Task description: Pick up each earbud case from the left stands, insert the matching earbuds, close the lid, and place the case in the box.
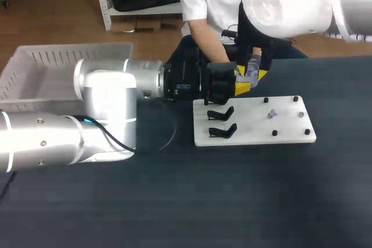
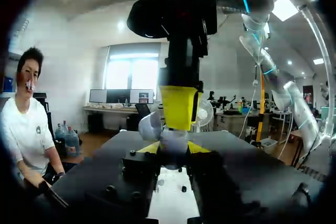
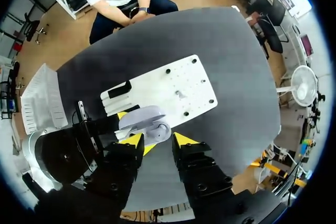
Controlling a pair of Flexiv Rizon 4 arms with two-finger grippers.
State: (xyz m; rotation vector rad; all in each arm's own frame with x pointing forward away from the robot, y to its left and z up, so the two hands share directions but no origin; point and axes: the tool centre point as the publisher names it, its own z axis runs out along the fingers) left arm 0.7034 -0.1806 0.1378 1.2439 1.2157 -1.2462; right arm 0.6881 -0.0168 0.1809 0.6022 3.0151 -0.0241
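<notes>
Left wrist view: left gripper (image 2: pixel 173 148) clamped on the earbud case (image 2: pixel 172 140), likely steadying it by the white board (image 2: pixel 170 203) so the right gripper (image 3: pixel 158 142), poised right over it, grip unclear, can work the lid.

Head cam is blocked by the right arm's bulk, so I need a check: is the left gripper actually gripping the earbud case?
Observer: Yes. In the left wrist view the left gripper is shut on the earbud case, with a yellow tip on either side of it.
Operator: Is the lid open or closed?
Observer: Open. The right wrist view shows the lid hinged back from the base.
Operator: Is the right gripper holding anything?
Observer: The right gripper is open, with its tips apart just over the case. I can't make out an earbud between them.
</notes>
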